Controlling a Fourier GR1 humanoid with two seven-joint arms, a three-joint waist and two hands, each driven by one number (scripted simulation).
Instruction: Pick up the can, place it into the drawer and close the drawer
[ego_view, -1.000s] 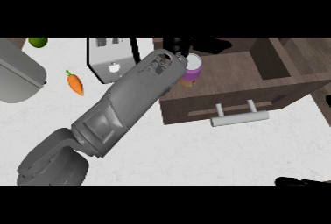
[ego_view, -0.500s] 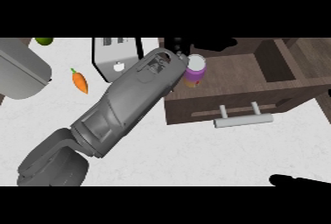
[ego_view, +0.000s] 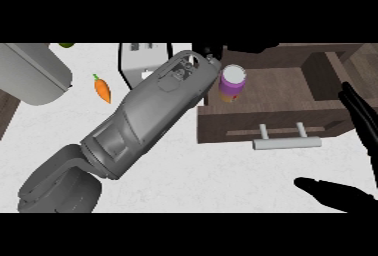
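Left hand (ego_view: 209, 51) mostly hidden behind its own grey forearm (ego_view: 148, 117), grip unreadable. Can (ego_view: 232, 84) fully in view. Right hand (ego_view: 360, 120) cut off by the right edge. Green thing (ego_view: 66, 45) clipped at the top, unidentifiable.

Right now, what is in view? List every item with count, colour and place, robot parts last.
can: one, purple with a white top, standing inside the open drawer at its left end
drawer: one, dark brown wood, open, upper right
drawer handle: one, silver, on the drawer front
carrot: one, orange, upper left on the counter
toaster: one, white, top centre
large grey appliance: one, far left
green item: one, top edge, mostly cut off
left forearm: grey, reaching towards the can; hand mostly hidden
right hand: black, right edge, fingers straight
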